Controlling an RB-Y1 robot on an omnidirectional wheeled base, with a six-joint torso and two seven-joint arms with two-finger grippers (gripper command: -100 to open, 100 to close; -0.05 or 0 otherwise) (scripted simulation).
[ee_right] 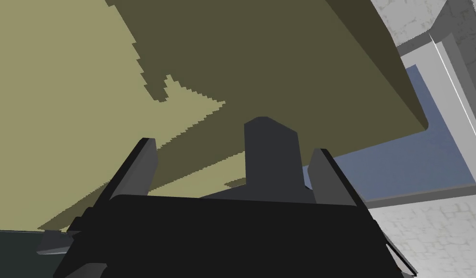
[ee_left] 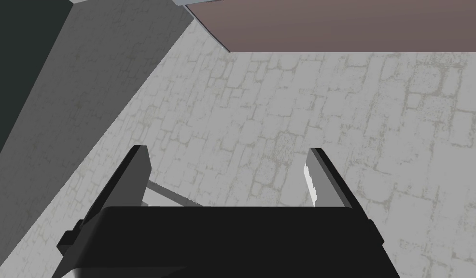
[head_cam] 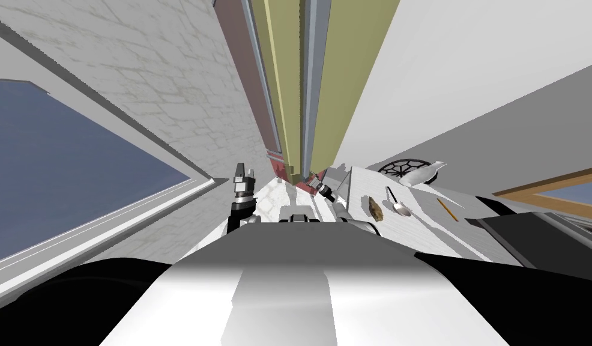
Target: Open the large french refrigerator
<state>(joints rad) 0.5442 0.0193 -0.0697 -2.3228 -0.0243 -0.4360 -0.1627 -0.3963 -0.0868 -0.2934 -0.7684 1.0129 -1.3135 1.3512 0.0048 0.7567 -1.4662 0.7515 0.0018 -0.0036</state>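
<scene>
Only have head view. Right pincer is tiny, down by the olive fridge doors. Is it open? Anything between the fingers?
Observer: Right wrist view shows the right pincer open, with a dark grey bar standing between its fingers, likely a door handle.
Operator: Gripped?
Observer: No. A gap shows on each side of the bar, which sits nearer one finger. The olive fridge door is close behind.
Operator: Left arm?
Observer: Left pincer is open and empty, pointing at the pale stone-tile floor, with a brown panel ahead.
</scene>
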